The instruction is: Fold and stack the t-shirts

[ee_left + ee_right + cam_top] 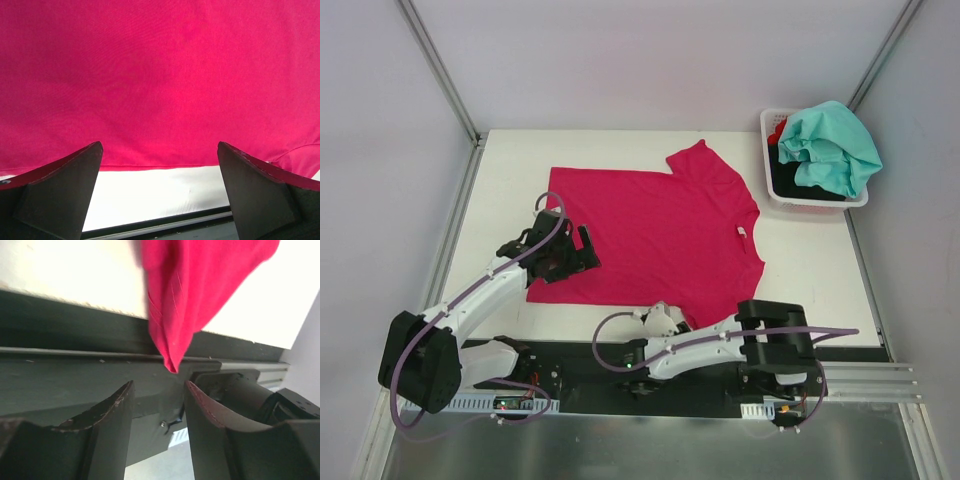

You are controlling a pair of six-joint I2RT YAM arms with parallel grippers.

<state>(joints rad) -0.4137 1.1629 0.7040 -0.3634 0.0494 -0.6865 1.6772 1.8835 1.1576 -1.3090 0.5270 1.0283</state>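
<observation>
One magenta t-shirt (650,225) corner overhangs table (510,180) edge.

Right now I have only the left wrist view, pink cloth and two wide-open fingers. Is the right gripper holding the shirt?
Observer: No. The right gripper has its jaws apart, and a tip of the shirt hangs just past them, unclamped.
Operator: Where is that tip?
Observer: It droops over the near edge of the table, in front of the dark rail.
Operator: Any other shirts around?
Observer: A teal shirt tops the basket at the far right corner, with black cloth under it.
</observation>
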